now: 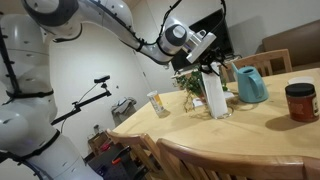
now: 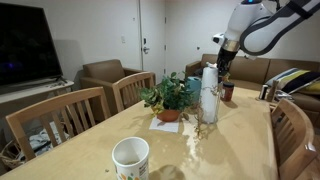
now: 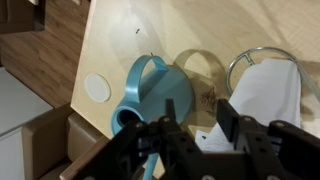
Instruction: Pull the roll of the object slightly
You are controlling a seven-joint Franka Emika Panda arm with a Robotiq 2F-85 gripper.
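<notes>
Wooden dining table is seen lower right, where the paper towel roll is overhung by the gripper, jaws spread apart.

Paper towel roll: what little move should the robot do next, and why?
Probably lower the gripper onto the top edge of the paper towel roll. In both exterior views it hangs near the roll's top with jaws open, holding nothing, so it cannot pull yet.
</notes>
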